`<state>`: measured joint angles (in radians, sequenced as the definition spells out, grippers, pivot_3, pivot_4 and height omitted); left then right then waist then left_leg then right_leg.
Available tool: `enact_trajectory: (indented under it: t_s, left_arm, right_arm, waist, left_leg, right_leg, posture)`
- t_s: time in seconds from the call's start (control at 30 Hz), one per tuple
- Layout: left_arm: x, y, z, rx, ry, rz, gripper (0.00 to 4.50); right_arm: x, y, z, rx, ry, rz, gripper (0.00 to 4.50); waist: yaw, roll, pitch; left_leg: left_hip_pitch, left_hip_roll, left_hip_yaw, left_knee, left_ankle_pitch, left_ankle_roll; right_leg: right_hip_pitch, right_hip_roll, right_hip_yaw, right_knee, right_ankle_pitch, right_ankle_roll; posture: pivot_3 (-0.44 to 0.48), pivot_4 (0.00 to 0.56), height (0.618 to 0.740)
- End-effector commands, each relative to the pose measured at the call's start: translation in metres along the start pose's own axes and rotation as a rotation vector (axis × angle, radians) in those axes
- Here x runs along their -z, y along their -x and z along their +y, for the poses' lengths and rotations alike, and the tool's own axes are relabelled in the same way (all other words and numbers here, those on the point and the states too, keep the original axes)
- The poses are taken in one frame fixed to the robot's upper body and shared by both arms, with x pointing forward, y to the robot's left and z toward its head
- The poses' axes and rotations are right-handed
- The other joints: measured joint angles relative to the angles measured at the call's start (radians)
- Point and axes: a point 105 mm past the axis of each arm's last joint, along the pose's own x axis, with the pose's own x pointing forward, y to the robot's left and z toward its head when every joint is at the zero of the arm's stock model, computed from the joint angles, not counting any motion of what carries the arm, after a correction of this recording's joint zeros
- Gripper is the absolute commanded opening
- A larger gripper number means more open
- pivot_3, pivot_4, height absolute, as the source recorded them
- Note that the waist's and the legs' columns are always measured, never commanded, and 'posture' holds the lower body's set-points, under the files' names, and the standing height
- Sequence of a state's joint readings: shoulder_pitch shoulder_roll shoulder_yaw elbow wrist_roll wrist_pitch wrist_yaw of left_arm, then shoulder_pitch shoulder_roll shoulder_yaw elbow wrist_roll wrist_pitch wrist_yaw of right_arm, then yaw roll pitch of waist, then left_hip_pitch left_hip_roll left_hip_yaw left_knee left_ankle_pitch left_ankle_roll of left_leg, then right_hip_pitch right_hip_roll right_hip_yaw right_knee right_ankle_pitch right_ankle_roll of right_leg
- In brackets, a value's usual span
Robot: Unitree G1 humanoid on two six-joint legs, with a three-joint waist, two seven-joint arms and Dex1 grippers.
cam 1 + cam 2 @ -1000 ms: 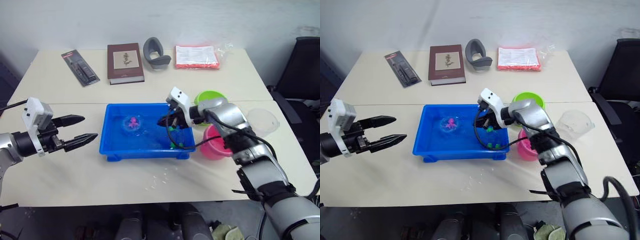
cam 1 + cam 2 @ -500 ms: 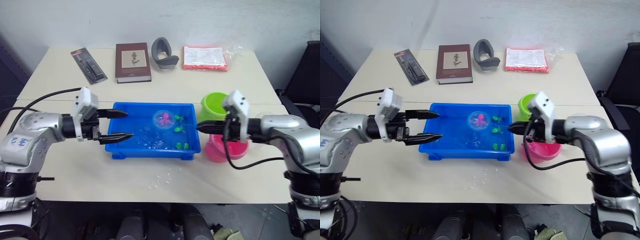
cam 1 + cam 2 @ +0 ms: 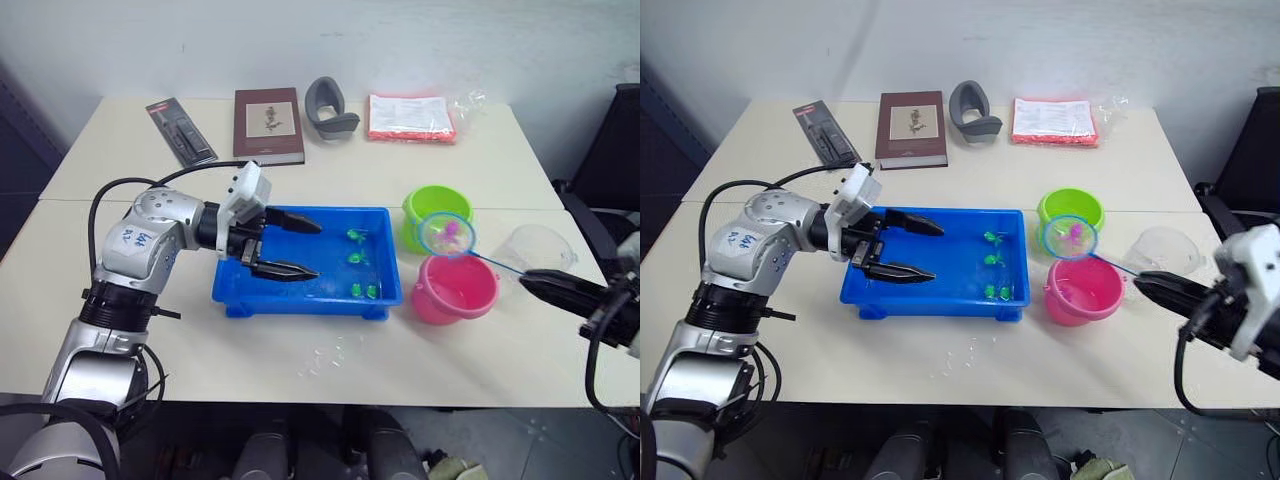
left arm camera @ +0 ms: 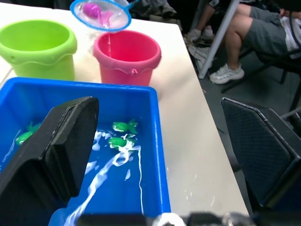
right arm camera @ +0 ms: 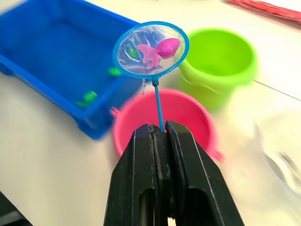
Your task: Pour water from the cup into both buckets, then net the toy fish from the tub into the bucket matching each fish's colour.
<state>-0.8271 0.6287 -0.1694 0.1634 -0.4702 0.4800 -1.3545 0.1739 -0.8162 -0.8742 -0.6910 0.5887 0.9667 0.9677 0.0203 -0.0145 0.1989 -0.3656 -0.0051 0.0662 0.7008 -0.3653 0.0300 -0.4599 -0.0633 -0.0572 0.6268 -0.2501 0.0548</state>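
My right gripper (image 5: 158,130) is shut on the thin handle of the net (image 3: 447,234) and stands right of the buckets. The blue-rimmed hoop hangs above the far rim of the pink bucket (image 3: 455,290), beside the green bucket (image 3: 432,207). It holds a pink fish (image 5: 160,49) and drips water. The blue tub (image 3: 300,298) holds water and four green fish (image 3: 355,258). Over the tub's left half my left gripper (image 3: 317,250) stands open, holding nothing. The clear cup (image 3: 537,248) sits right of the buckets.
Along the table's far edge lie a brown book (image 3: 268,123), a black package (image 3: 180,130), a grey curved object (image 3: 330,105) and a red packet (image 3: 410,117). Water drops (image 3: 325,358) dot the table before the tub. A black chair (image 3: 612,140) stands right. A seated person's legs (image 4: 263,37) are nearby.
My right arm has drawn back to the right, carrying the net with the pink fish from the tub to above the pink bucket. My left gripper has moved right, over the tub.
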Motion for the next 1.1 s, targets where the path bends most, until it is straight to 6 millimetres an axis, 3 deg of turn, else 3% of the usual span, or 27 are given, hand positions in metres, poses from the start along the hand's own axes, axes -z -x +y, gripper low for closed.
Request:
enact_trajectory:
  t_s: [0.03,0.17,0.23,0.33,0.4,0.57,0.67,0.77,0.87,0.93,1.1]
  left_arm:
    - [-0.007,-0.001,0.001,0.018,-0.046,0.004,4.47]
    - [-0.007,0.0,0.004,0.019,-0.052,0.008,4.47]
    - [-0.007,0.001,0.006,0.017,-0.056,0.009,4.47]
    - [-0.008,0.001,0.008,0.013,-0.062,0.011,4.47]
    - [-0.009,0.002,0.01,0.005,-0.066,0.008,4.47]
    - [-0.009,0.004,0.012,-0.017,-0.069,0.006,4.47]
    - [-0.008,0.006,0.012,-0.029,-0.071,0.009,4.47]
    - [-0.003,0.01,0.012,-0.049,-0.063,0.024,4.47]
    - [0.007,0.018,0.012,-0.083,-0.036,0.049,4.47]
    - [0.014,0.022,0.009,-0.103,-0.018,0.062,4.47]
    - [0.019,0.026,-0.004,-0.147,0.007,0.057,4.47]
  right_arm:
    - [-0.002,0.01,-0.002,0.052,0.245,0.01,0.0]
    - [0.016,0.016,-0.017,0.134,0.788,0.169,0.0]
    - [0.014,0.014,-0.017,0.111,1.041,0.17,0.0]
    - [0.015,0.013,-0.017,0.045,1.368,0.182,0.0]
    - [0.011,0.012,-0.017,0.03,1.482,0.147,0.0]
    - [-0.005,0.01,-0.023,0.053,1.618,0.094,0.0]
    - [-0.011,0.011,-0.033,0.084,1.583,0.092,0.0]
    - [-0.024,0.005,-0.027,0.057,1.513,0.003,0.0]
    - [-0.049,-0.011,-0.022,0.048,1.416,-0.114,0.0]
    - [-0.065,-0.028,-0.015,-0.01,1.456,-0.165,0.0]
    - [-0.078,-0.072,-0.005,-0.188,1.552,-0.212,0.0]
  waist:
    - [0.002,0.0,0.0]
    - [0.003,-0.001,0.0]
    - [0.0,-0.001,-0.001]
    - [-0.005,-0.001,-0.001]
    - [-0.006,-0.001,0.0]
    - [-0.011,-0.001,0.0]
    - [-0.018,-0.001,0.0]
    - [-0.022,-0.001,0.0]
    - [-0.033,-0.001,0.0]
    - [-0.041,-0.001,0.0]
    - [-0.048,-0.003,0.001]
  left_leg:
    - [0.0,0.0,0.001,0.0,0.0,0.0]
    - [0.0,-0.001,0.002,0.0,0.001,0.002]
    - [0.0,-0.002,0.002,0.0,0.001,0.002]
    - [0.002,-0.002,0.005,0.001,0.001,0.003]
    - [0.004,-0.002,0.007,0.0,0.002,0.002]
    - [0.014,0.0,0.006,-0.002,0.001,0.001]
    - [0.015,0.0,0.005,-0.001,0.001,0.001]
    - [0.015,0.0,0.005,-0.001,0.001,0.001]
    - [0.017,0.001,0.006,-0.001,0.001,0.001]
    - [0.019,0.001,0.007,-0.001,0.001,0.001]
    - [0.022,0.002,0.007,-0.002,0.001,-0.001]
  right_leg:
    - [0.0,0.0,0.001,0.0,0.0,0.001]
    - [0.0,0.001,0.004,-0.001,0.001,0.002]
    - [0.0,0.002,0.005,-0.003,0.002,0.003]
    - [0.0,0.001,0.007,-0.002,0.003,0.005]
    - [0.001,0.001,0.008,-0.004,0.002,0.004]
    - [0.013,0.002,0.008,-0.006,0.001,0.003]
    - [0.015,0.002,0.008,-0.006,0.001,0.003]
    - [0.015,0.001,0.008,-0.006,0.001,0.003]
    - [0.015,0.001,0.008,-0.005,0.001,0.003]
    - [0.015,0.001,0.009,-0.004,0.001,0.002]
    - [0.016,0.001,0.009,-0.001,-0.001,-0.001]
  posture:
    - [0.0,0.15,0.74]
    - [0.0,0.15,0.74]
    - [0.0,0.15,0.74]
    - [0.0,0.15,0.74]
    - [0.0,0.15,0.74]
    - [0.0,0.15,0.74]
    - [0.0,0.15,0.74]
    - [0.0,0.15,0.74]
    - [0.0,0.15,0.74]
    - [0.0,0.15,0.74]
    - [0.0,0.15,0.74]
